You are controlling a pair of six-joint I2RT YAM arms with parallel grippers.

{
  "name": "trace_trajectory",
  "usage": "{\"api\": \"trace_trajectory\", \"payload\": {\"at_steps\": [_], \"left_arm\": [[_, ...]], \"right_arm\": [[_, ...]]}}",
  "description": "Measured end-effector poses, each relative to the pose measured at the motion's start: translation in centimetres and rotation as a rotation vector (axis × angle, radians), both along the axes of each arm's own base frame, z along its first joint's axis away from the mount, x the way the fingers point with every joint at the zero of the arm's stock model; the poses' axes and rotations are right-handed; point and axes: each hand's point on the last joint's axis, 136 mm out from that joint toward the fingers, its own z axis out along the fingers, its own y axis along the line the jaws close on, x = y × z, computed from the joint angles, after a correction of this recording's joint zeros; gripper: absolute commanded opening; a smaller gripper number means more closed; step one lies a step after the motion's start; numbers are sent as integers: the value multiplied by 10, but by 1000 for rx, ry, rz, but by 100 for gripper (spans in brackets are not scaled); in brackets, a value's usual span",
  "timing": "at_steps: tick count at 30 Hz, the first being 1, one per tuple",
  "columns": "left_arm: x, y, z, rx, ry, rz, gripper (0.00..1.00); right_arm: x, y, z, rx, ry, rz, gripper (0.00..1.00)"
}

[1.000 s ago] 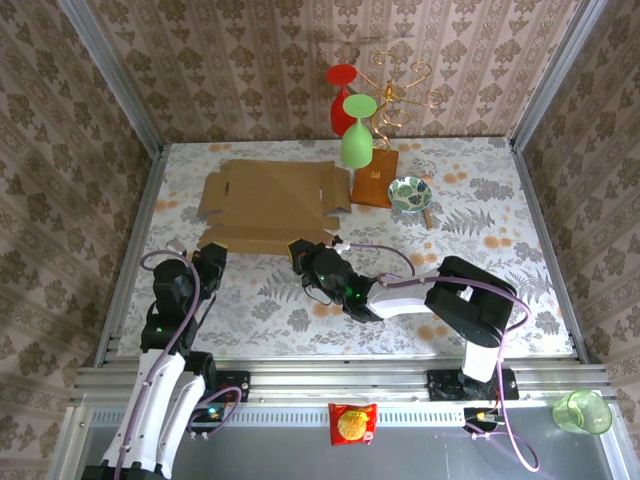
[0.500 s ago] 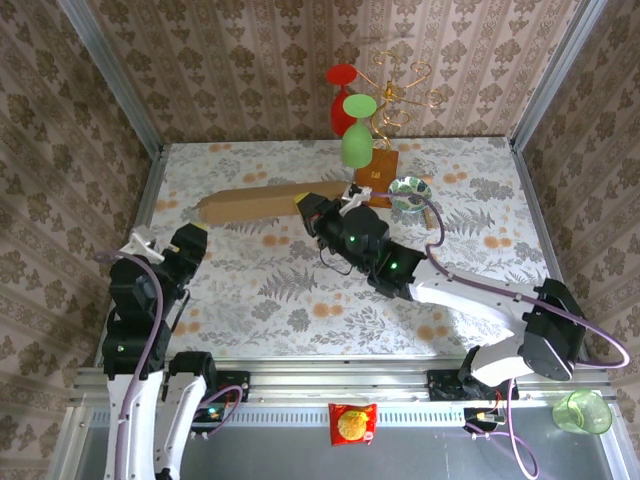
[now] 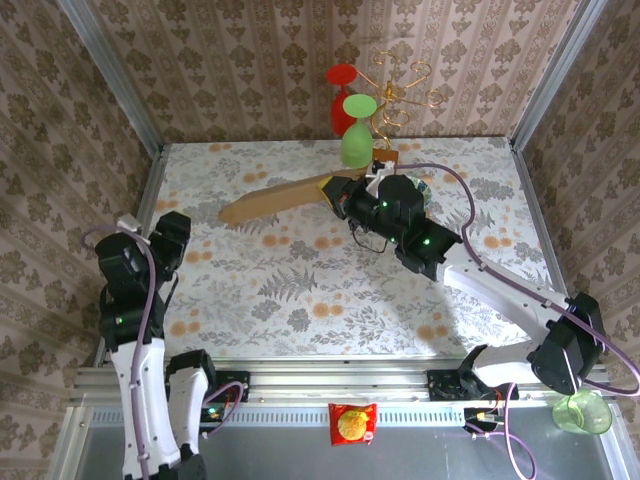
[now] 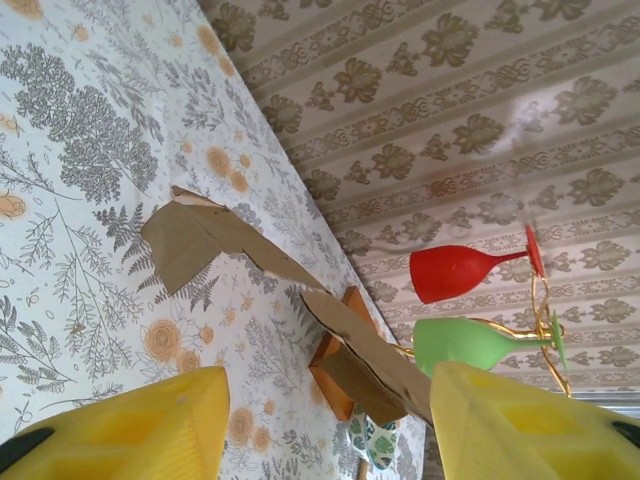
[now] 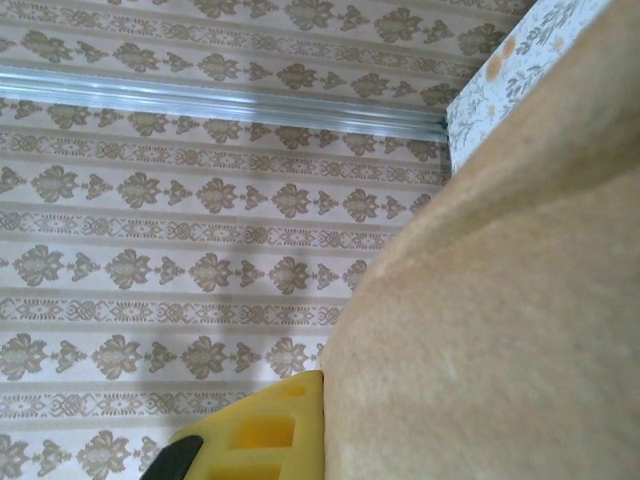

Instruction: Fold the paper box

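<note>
Top external view: right gripper (image 3: 338, 192) clamps the tan corrugated-cardboard paper box (image 3: 280, 197), tilted up beside the gold wire glass stand (image 3: 392, 95), likely for creasing; left gripper (image 3: 168, 232) hangs open-fingered, empty.

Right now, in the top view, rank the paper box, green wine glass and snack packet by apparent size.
1. paper box: the longest span, though lifted and seen nearly edge-on.
2-3. green wine glass and snack packet: look about alike, so not ranked.

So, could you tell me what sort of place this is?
Probably a staged robot test cell rather than a real room: wallpapered panels set in an aluminium frame enclose a floral-covered table.
</note>
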Motion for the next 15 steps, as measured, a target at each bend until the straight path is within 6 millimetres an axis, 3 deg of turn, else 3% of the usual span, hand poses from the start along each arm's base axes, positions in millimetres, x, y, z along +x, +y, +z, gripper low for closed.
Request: {"api": "trace_trajectory", "payload": {"at_steps": [7, 15], "left_arm": [[16, 4, -51, -86, 96, -13, 59], [22, 11, -55, -185, 110, 35, 62]], "right_arm": [[-11, -8, 24, 28, -36, 65, 0], [-15, -14, 35, 59, -52, 126, 0]]}}
